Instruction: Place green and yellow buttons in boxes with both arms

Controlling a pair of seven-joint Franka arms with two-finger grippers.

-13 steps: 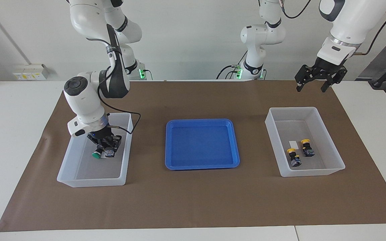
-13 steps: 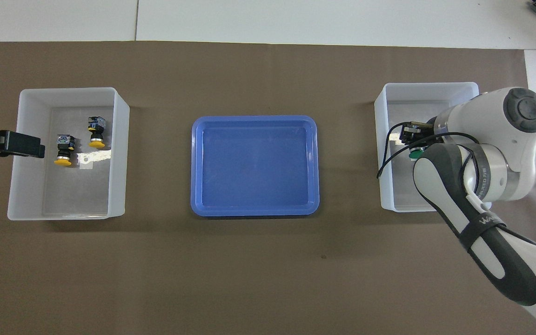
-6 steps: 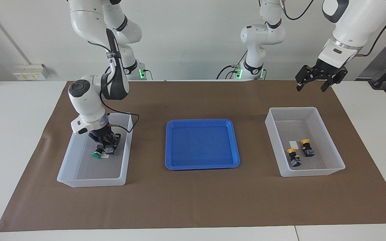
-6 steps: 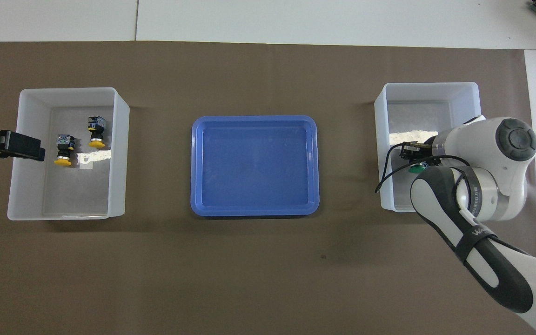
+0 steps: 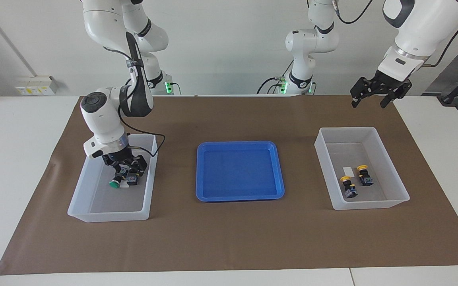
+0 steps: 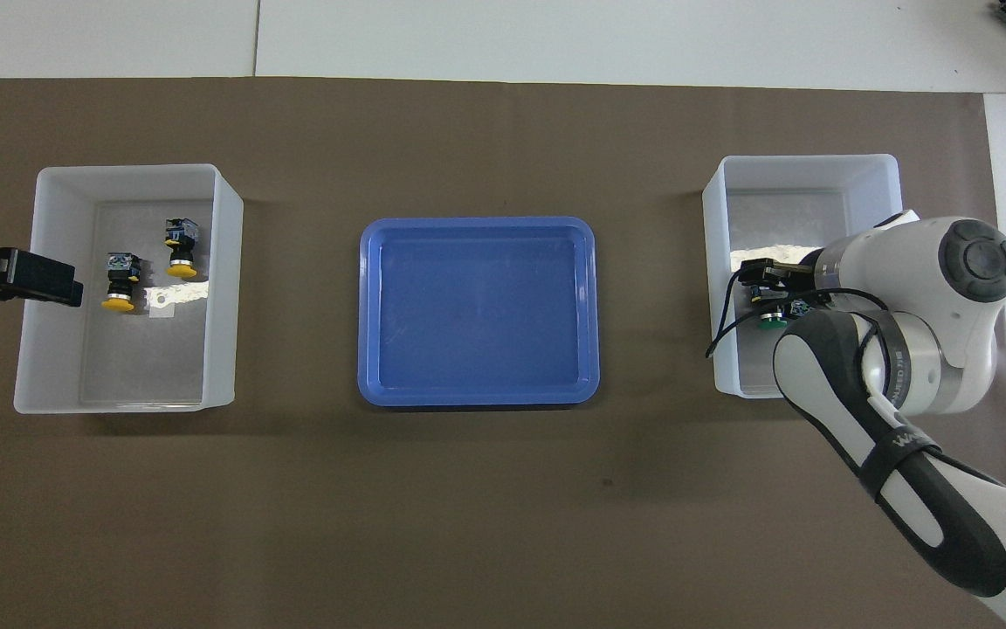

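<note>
Buttons counted: two yellow (image 5: 355,181) in one box (image 5: 396,186), below and clear of the spread left gripper (image 5: 371,97); two green (image 5: 114,183) under the spread right gripper (image 5: 125,169), second box (image 5: 90,206).

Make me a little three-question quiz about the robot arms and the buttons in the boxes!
1. True or false: the blue tray holds a button.
2. Which colour are the two buttons in the box at the left arm's end of the table: A green, B yellow, C red?
3. Which gripper is down inside a box?

Key
1. False, it holds nothing.
2. B.
3. The right gripper, over two green buttons; the left gripper waits in the air.
</note>
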